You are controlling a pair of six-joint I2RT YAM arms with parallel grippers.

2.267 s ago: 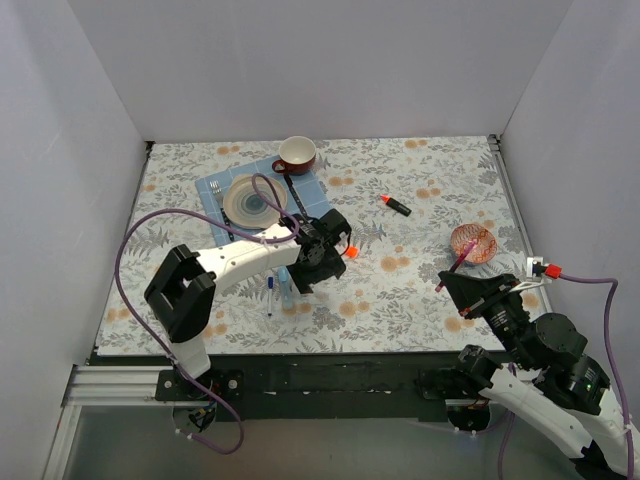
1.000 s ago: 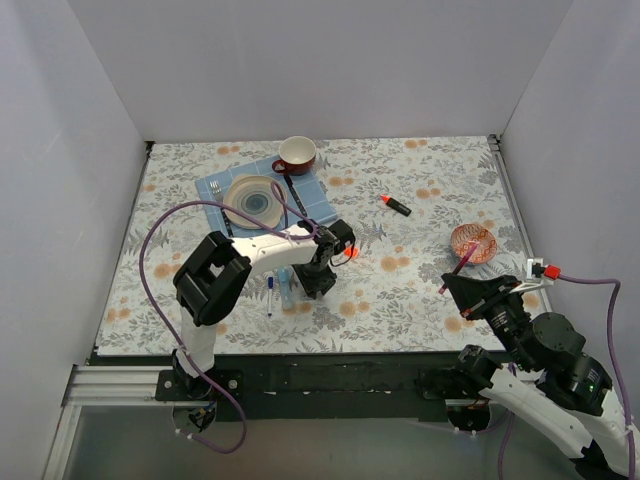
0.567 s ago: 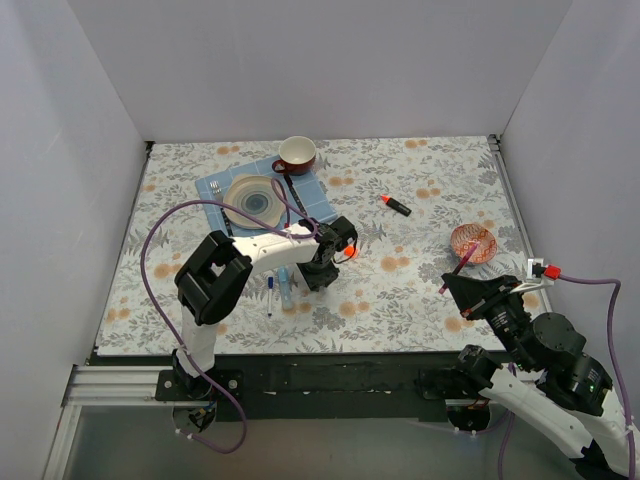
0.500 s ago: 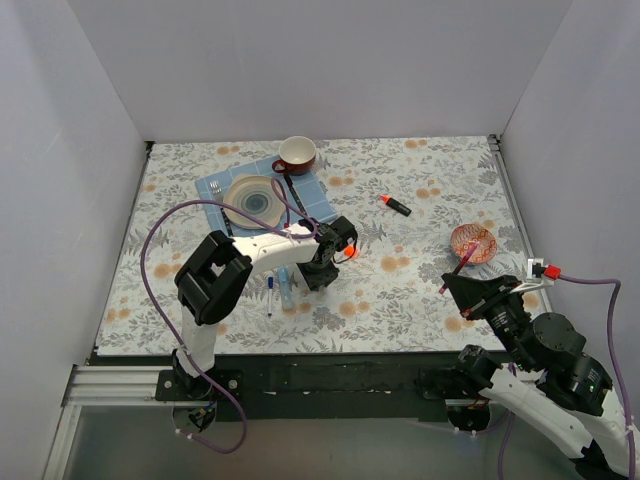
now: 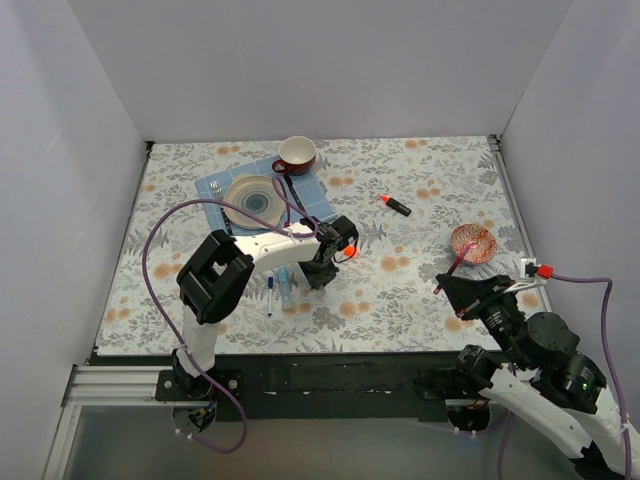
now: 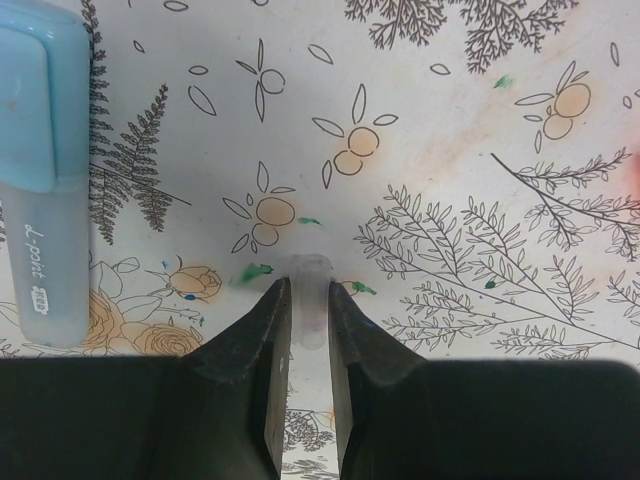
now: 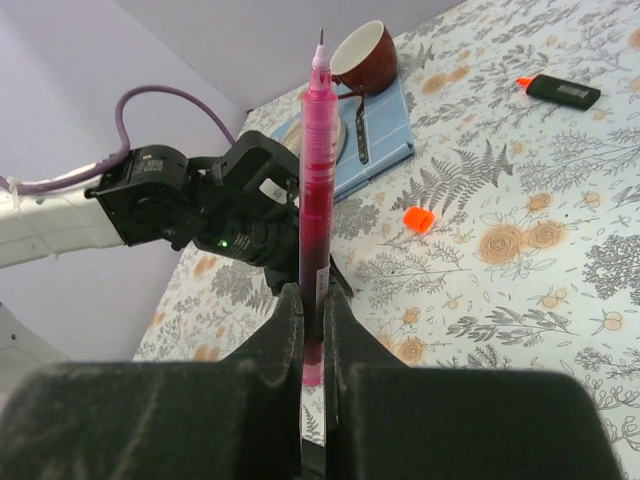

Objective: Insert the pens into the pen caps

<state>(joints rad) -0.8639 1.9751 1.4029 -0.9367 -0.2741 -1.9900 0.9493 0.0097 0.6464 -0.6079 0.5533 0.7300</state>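
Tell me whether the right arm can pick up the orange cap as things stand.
Probably not: the right gripper is shut on the maroon pen, leaving no free jaws, and the left gripper, pinching a clear cap, sits close beside the orange cap.

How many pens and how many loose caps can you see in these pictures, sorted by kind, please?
Pens: 4 (maroon pen, white-and-blue pen, light-blue marker, black highlighter)
Loose caps: 2 (orange cap, pale cap)
Total: 6
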